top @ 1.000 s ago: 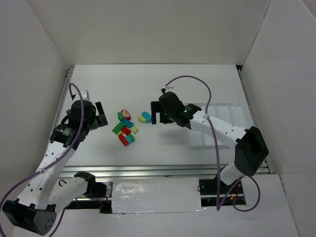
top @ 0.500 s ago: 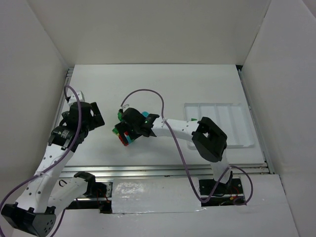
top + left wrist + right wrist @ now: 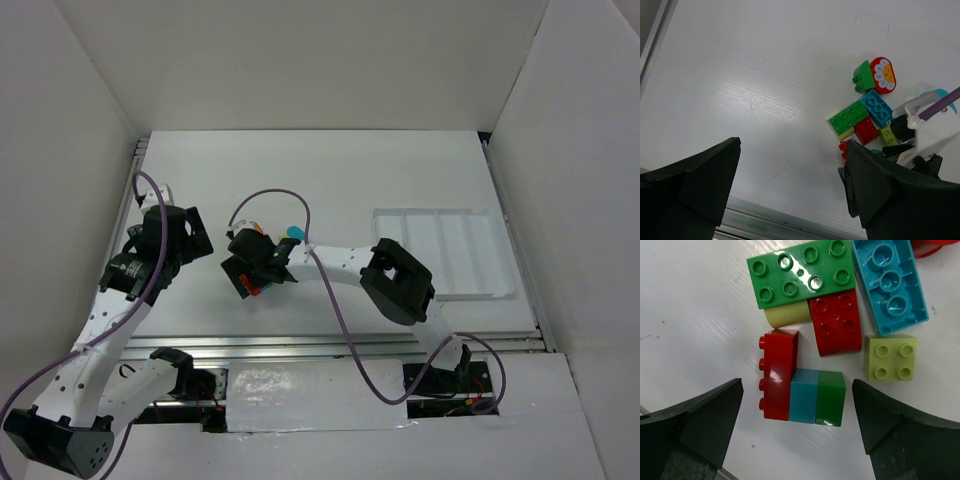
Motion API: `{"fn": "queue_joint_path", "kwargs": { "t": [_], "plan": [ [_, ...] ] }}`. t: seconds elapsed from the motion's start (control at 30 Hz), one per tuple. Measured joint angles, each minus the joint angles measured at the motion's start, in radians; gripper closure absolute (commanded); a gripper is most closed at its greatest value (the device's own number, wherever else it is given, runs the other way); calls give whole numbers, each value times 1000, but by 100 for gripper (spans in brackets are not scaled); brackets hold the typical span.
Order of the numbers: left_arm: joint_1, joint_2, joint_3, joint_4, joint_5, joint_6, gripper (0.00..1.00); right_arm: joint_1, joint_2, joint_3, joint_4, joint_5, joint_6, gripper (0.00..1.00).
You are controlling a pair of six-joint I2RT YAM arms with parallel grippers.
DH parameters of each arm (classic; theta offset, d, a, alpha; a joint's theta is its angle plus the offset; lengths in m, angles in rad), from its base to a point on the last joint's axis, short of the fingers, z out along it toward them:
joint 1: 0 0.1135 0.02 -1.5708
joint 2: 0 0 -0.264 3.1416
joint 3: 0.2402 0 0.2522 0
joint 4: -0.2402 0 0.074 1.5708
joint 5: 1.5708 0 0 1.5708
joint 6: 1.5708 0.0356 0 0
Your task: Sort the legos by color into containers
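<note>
White table (image 3: 330,170), white walls (image 3: 300,60). Both left fingers (image 3: 690,190) and right fingers (image 3: 695,425) spread apart, the latter over legos (image 3: 835,325); containers (image 3: 460,250) well right.

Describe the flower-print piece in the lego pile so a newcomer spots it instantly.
On the white table, find the cluster of plastic bricks. At its far edge, beside a small green brick, lies a red oval piece. It alone carries a white daisy with a yellow centre.

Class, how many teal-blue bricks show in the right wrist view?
2: the long brick at top right; the small brick at bottom, between a red brick and a green brick. Others may lie outside.
</note>
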Motion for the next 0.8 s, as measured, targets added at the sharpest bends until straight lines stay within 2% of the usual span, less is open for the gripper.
{"fn": "queue_joint_path", "kwargs": {
  "t": [0.07,0.17,0.2,0.23,0.47,0.5,0.57,0.6,0.63,0.8],
  "plan": [
    [0,0,0,0,0,0,1,7,10,0,-9,21,3,5],
    [0,0,0,0,1,0,1,13,10,0,-10,49,10,12],
    [0,0,0,0,1,0,0,14,10,-1,-10,56,11,20],
    [0,0,0,0,1,0,1,15,10,-5,-7,63,13,23],
    [0,0,0,0,1,0,0,20,10,-45,-3,78,27,24],
    [0,0,0,0,1,0,1,20,10,-48,-3,78,27,39],
    [0,0,0,0,1,0,0,22,5,-63,14,85,36,63],
    [0,0,0,0,1,0,1,22,1,-72,31,85,35,90],
    [0,0,0,0,1,0,0,23,-13,-97,45,86,34,99],
    [0,-1,0,3,31,0,0,34,-147,-290,123,72,38,100]
  ]
}}
